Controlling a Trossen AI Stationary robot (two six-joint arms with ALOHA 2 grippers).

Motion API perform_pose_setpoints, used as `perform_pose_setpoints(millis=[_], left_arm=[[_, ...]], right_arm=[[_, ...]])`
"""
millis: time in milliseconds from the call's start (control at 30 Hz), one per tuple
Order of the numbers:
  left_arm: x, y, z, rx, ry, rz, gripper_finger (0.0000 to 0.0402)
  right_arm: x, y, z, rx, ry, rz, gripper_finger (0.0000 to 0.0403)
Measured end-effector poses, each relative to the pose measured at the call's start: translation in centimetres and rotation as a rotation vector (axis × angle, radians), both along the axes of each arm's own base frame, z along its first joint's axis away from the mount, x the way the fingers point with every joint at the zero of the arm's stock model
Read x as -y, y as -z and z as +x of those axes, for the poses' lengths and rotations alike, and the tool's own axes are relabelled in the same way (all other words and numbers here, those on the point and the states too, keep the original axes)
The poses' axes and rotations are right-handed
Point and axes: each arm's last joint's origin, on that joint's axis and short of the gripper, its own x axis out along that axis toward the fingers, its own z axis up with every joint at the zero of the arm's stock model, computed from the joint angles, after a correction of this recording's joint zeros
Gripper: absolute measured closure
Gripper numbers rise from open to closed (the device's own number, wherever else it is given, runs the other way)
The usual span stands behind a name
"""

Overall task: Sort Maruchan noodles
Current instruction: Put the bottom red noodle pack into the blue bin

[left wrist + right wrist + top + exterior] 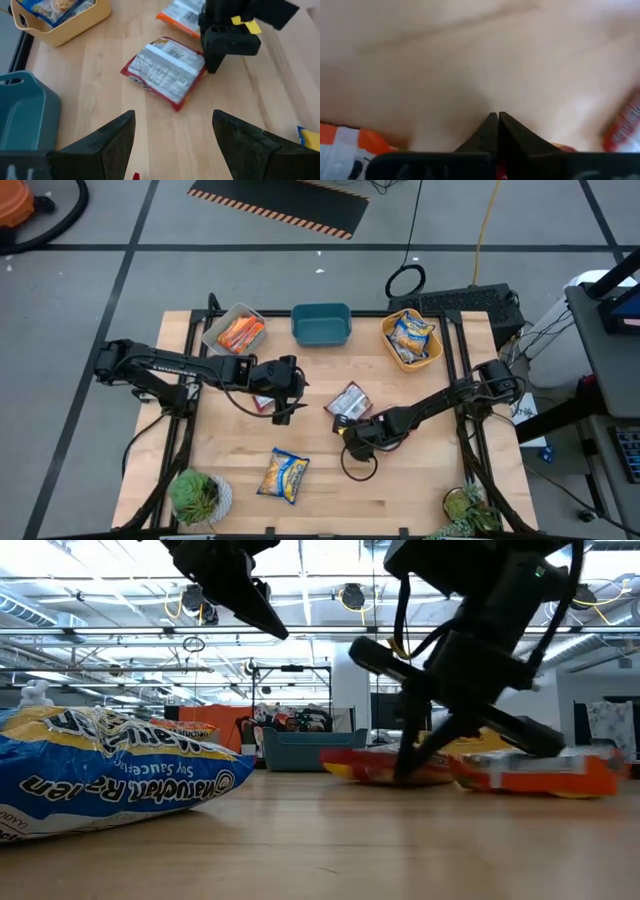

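- right claw (352,442) is clamped fully closed down on the surface (420,480), right beside the silver-red packet (349,401)
- left claw (283,416) hangs open nearby, holding nothing

Even, bright indoor light; one view badly blurred.
Ceiling strip lights (300,555) glare in the low view; the right wrist view is smeared, the pale wooden desk (470,55) out of focus.

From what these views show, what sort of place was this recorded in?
Probably a robotics lab or workshop in an industrial hall: bare ceiling pipes and lights, a hazard-striped mat on the taped concrete floor, and a wooden table carrying two arms.
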Motion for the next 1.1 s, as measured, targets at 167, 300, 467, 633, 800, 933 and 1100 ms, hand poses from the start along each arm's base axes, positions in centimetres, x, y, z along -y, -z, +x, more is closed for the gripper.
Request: perform_pose_setpoints(millis=[167,300,467,633,800,933,1100], left_arm=[[0.1,0.0,0.0,0.001,-0.012,-0.016,0.0131],[0.4,0.0,0.0,0.001,-0.003,-0.016,0.0131],[0.7,-0.1,0.0,0.009,0.012,-0.013,0.0131],[0.8,0.0,0.1,0.011,0.018,-0.009,0.0131],[2.0,1.5,1.5,0.006,0.079,0.024,0.0130],[3.6,3.5,3.3,0.025,0.144,0.072,0.0130],[4.5,5.4,4.8,0.046,0.122,0.151,0.0111]], right_arm=[[-0.3,-2.0,0.1,0.136,0.090,0.017,0.0402],[-0.4,-3.2,-0.1,0.184,0.176,0.100,0.0402],[-0.9,-4.5,-0.3,0.254,0.211,0.163,0.0402],[-0.8,-5.7,-0.3,0.321,0.284,0.241,0.0403],[-0.7,-6.4,-0.5,0.346,0.317,0.281,0.0403],[-0.8,-6.4,-0.5,0.347,0.320,0.289,0.0403],[-0.8,-6.5,-0.5,0.354,0.355,0.318,0.0403]])
